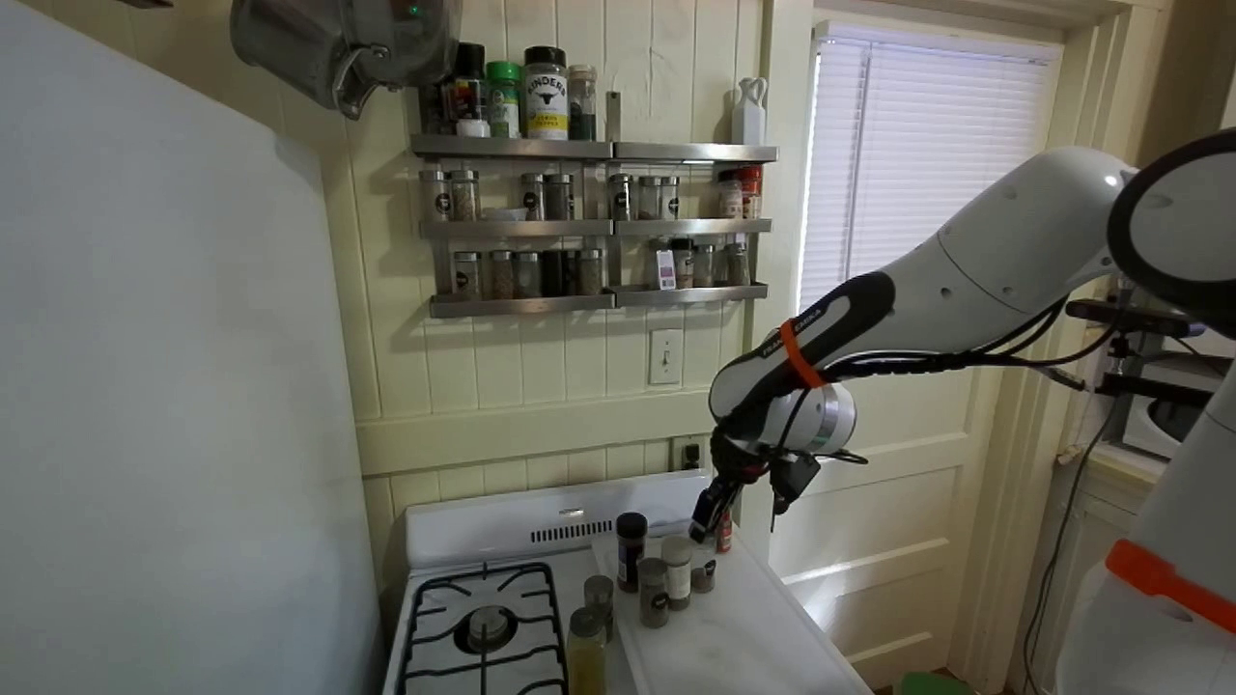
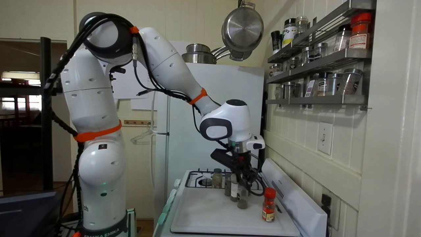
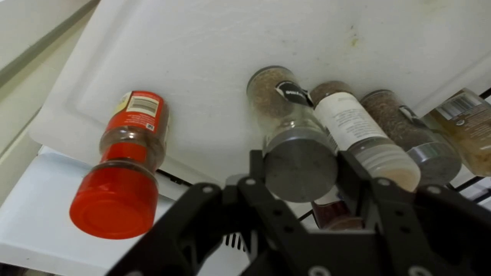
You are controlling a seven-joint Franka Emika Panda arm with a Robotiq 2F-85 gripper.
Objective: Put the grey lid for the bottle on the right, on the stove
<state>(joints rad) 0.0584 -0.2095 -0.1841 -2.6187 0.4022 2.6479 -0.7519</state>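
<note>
A clear jar with brown contents and a black label stands upright on the right part of the stove [image 1: 483, 531]; the jar shows in the wrist view [image 3: 270, 94] and in both exterior views [image 1: 704, 578] [image 2: 242, 198]. Its round grey lid [image 3: 301, 174] is at the jar's top. My gripper [image 3: 300, 163] has a fingertip against each side of the lid and is shut on it. I cannot tell whether the lid is seated or slightly raised. In both exterior views the gripper [image 1: 705, 531] [image 2: 245, 182] points down over the jar and mostly hides the lid.
A white board [image 2: 207, 207] covers the stove's right side. A red-capped bottle [image 3: 134, 153] stands apart near the back panel. A white-labelled jar [image 3: 349, 122] stands close beside my finger, with several others beyond. Burner grates [image 1: 483, 632] lie left. Spice shelves [image 1: 517, 147] hang above.
</note>
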